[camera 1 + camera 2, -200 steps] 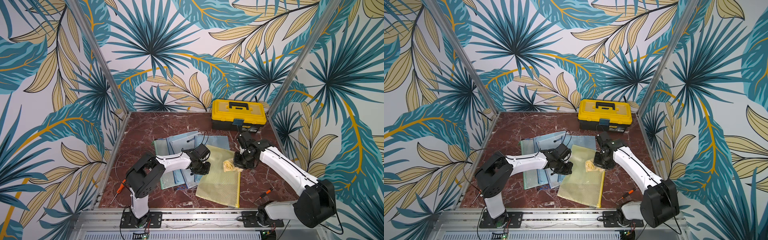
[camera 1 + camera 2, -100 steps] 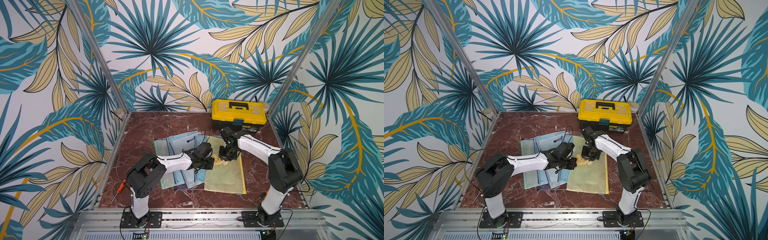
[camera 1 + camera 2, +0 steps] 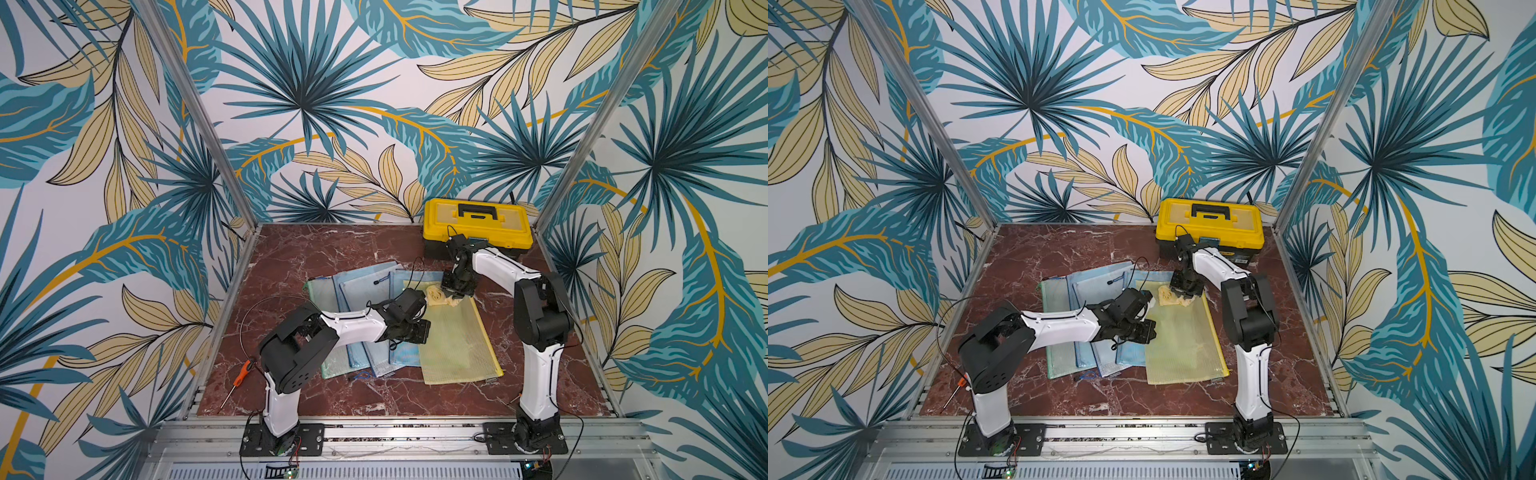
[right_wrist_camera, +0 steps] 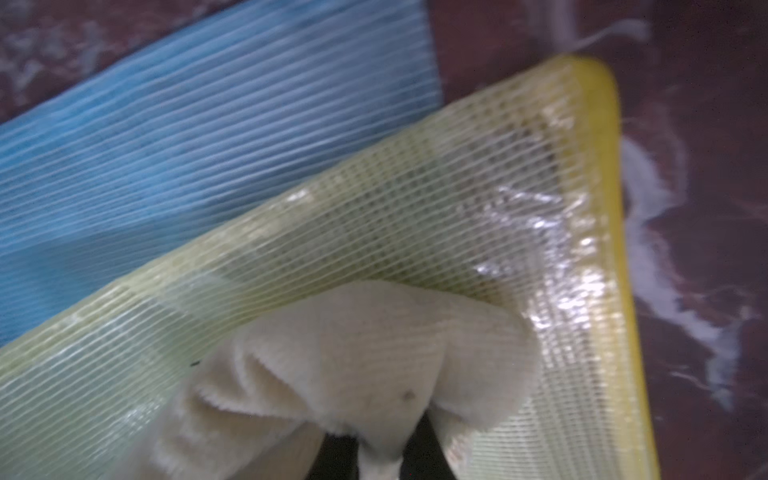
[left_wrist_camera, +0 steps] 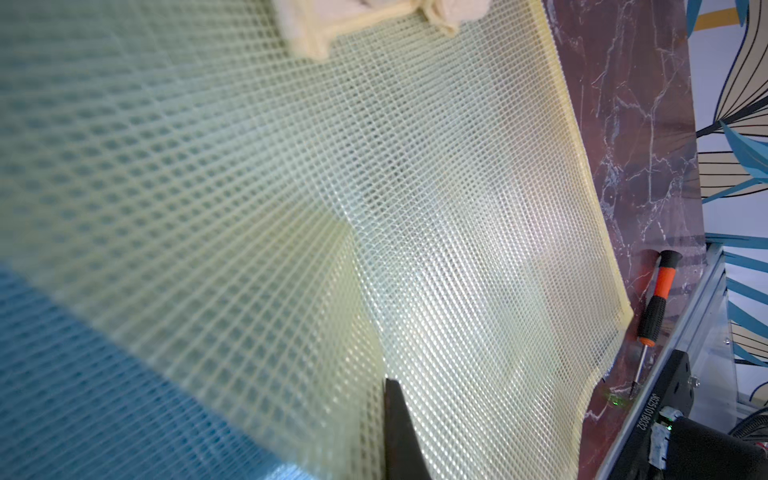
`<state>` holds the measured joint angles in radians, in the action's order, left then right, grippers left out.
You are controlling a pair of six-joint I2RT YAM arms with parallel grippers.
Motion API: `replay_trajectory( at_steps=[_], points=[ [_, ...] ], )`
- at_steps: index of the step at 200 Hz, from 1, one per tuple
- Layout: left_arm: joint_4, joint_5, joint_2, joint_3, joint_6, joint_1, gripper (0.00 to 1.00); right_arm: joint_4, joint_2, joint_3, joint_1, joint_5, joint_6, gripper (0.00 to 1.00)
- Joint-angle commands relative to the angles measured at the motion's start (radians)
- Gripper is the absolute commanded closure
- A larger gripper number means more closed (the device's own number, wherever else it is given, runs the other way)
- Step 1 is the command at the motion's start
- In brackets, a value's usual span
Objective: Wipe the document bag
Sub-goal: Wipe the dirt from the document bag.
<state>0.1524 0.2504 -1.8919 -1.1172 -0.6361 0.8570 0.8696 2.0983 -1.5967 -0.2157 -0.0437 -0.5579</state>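
**Location of item.** The yellow mesh zip document bag (image 3: 457,345) lies on the red-brown marble tabletop (image 3: 332,249). Its left edge overlaps a fan of blue mesh pouches (image 3: 365,286).

**Right gripper** (image 3: 453,293). It is clenched on a cream fleecy cloth (image 3: 436,296). The right wrist view shows the cloth (image 4: 353,353) bunched in the closed jaws and pressed onto the bag near its far corner, just inside the yellow border.

**Left gripper** (image 3: 417,332). It is closed, with the bag's left edge pinched between the jaws. It grips the bag's left margin where that meets the blue pouches, and it holds the mesh slightly raised in a fold. The pictures do not confirm how firmly it grips the bag.

**Progress.** Wiping is under way, with cloth and bag in contact at the far end. No dirt or wipe marks are visible on the mesh, so the area already covered cannot be established. The middle and near end of the bag lie bare of the cloth. On position alone, at least one pass toward the near edge is judged outstanding.

**Other.** A yellow plastic toolbox (image 3: 478,220) stands at the back, apart from the work.
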Motion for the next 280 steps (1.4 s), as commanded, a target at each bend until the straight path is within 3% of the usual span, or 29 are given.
replay_trajectory(
  at_steps=[1, 21, 45, 72, 100, 138, 185, 205, 226, 260, 280],
  points=[
    [-0.016, 0.018, -0.005, 0.013, 0.016, 0.005, 1.0, 0.074, -0.053, 0.073, 0.1, 0.071, 0.038, 1.0],
    [-0.016, 0.034, -0.011, 0.008, 0.015, 0.005, 1.0, 0.083, -0.114, 0.105, 0.126, 0.084, 0.052, 1.0],
    [-0.016, 0.043, -0.012, 0.005, 0.017, 0.005, 1.0, 0.071, -0.142, 0.058, 0.024, 0.04, 0.033, 1.0],
    [-0.015, 0.048, -0.011, 0.008, 0.018, 0.005, 1.0, 0.052, -0.06, -0.06, -0.1, -0.03, -0.024, 1.0],
    [-0.016, 0.05, -0.003, 0.016, 0.016, 0.005, 1.0, 0.031, 0.039, -0.138, -0.132, -0.065, -0.061, 1.0],
    [-0.015, 0.038, 0.012, 0.031, 0.01, 0.005, 1.0, 0.058, 0.043, -0.087, -0.078, -0.005, -0.033, 1.0],
    [-0.016, 0.034, 0.014, 0.029, 0.013, 0.005, 1.0, 0.016, -0.179, 0.202, 0.126, 0.054, 0.018, 1.0],
    [-0.016, 0.039, 0.011, 0.022, 0.014, 0.005, 1.0, 0.026, -0.236, 0.226, 0.136, 0.072, 0.021, 1.0],
    [-0.016, 0.036, 0.011, 0.025, 0.012, 0.005, 1.0, 0.012, -0.235, 0.21, 0.084, 0.021, -0.007, 1.0],
    [-0.016, 0.026, 0.015, 0.036, -0.003, 0.005, 1.0, -0.012, -0.137, 0.125, -0.09, -0.016, -0.058, 1.0],
    [-0.015, 0.021, 0.017, 0.036, -0.008, 0.005, 1.0, -0.042, -0.081, 0.111, -0.121, -0.063, -0.084, 1.0]
  ],
)
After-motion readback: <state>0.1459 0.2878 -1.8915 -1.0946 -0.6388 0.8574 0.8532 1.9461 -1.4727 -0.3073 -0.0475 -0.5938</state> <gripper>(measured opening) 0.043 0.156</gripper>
